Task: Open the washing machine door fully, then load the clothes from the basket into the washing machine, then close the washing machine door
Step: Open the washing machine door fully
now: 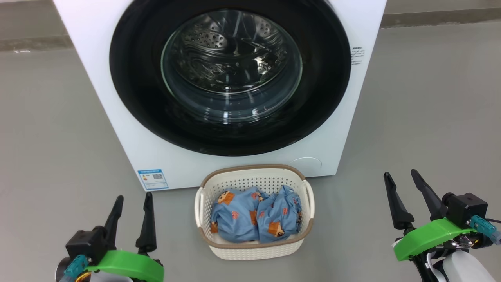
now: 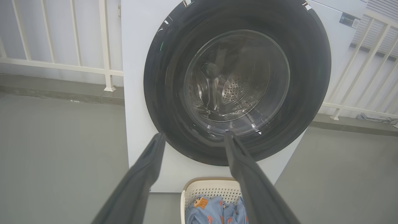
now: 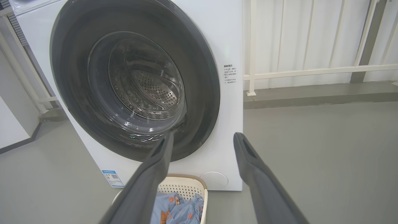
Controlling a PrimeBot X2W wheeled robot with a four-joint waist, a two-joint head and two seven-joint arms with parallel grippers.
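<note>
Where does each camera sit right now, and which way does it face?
Head view: on the head, looking forward and down at the closed washing machine door and basket; left end effector and right end effector show, both open.
Left wrist view: on that wrist, left of the basket, facing the door; own fingers show.
Right wrist view: on that wrist, right of the basket, facing the door; own fingers show.
Shared: all three see door, basket and clothes.
</note>
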